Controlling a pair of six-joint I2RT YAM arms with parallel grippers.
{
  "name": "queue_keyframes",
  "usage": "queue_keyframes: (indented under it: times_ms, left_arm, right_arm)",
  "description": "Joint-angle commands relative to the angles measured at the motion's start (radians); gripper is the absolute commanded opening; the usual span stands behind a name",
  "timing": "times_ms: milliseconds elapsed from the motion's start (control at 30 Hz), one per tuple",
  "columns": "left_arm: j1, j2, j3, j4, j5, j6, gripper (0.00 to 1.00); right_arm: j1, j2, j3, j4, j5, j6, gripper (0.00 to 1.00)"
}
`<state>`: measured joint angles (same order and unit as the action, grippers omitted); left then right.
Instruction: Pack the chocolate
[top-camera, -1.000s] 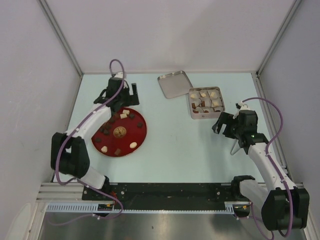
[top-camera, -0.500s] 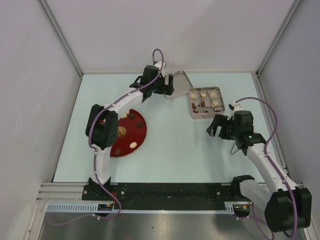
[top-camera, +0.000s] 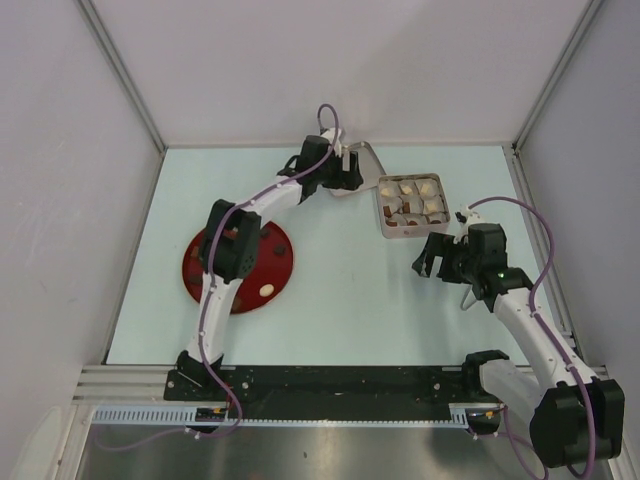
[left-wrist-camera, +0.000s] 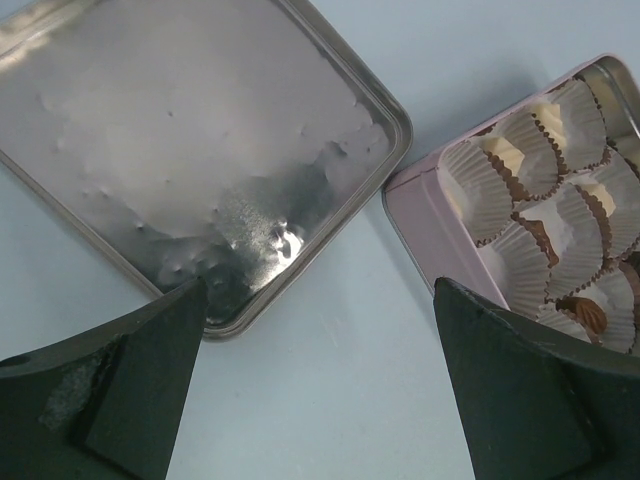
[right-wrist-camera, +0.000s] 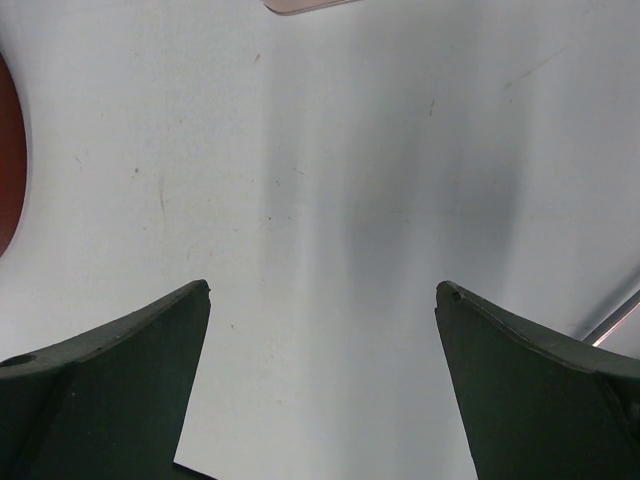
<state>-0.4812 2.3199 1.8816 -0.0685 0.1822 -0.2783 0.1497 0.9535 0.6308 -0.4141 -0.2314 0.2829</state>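
left gripper (left-wrist-camera: 320, 290) hangs over the seam between the flat silver metal lid (left-wrist-camera: 200, 150) and the square pink metal tin (left-wrist-camera: 420, 215), fingers spread wide, nothing between them. right gripper (right-wrist-camera: 320, 290) is released too, empty, above bare pale blue table (right-wrist-camera: 330, 180). the chocolates (left-wrist-camera: 505, 155) are split: some sit in white pleated paper cups (left-wrist-camera: 475, 180) inside the tin, more lie loose on the round red plate (top-camera: 278, 262), well apart from it. looks like the lid is due to be fetched, so the tidy way is to reach over its edge, straddle the rim, squeeze lightly, then lower it onto the full tin without crushing the pleats. the packed pieces rest top-up; the reddish oval at the tin's near end seems to lie flat, lengthwise along its row. those on the plate are too small to read an axis.
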Motion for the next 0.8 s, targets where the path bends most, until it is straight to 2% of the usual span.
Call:
queue_keyframes:
  times_ms: [0, 267, 500, 767]
  left_arm:
    - [0.001, 0.048, 0.065, 0.039, 0.043, -0.059, 1.00]
    - [0.003, 0.108, 0.077, 0.039, 0.054, -0.094, 1.00]
    - [0.003, 0.121, 0.079, -0.065, 0.043, -0.131, 1.00]
    - [-0.002, -0.003, -0.107, -0.148, -0.047, -0.150, 1.00]
  right_arm:
    - [0.007, -0.018, 0.003, -0.009, -0.013, -0.016, 1.00]
    - [0.004, -0.010, 0.003, -0.011, -0.011, -0.021, 1.00]
    - [0.002, -0.009, 0.003, -0.005, -0.011, -0.024, 1.00]
    - [-0.004, -0.001, 0.004, 0.018, -0.029, -0.022, 1.00]
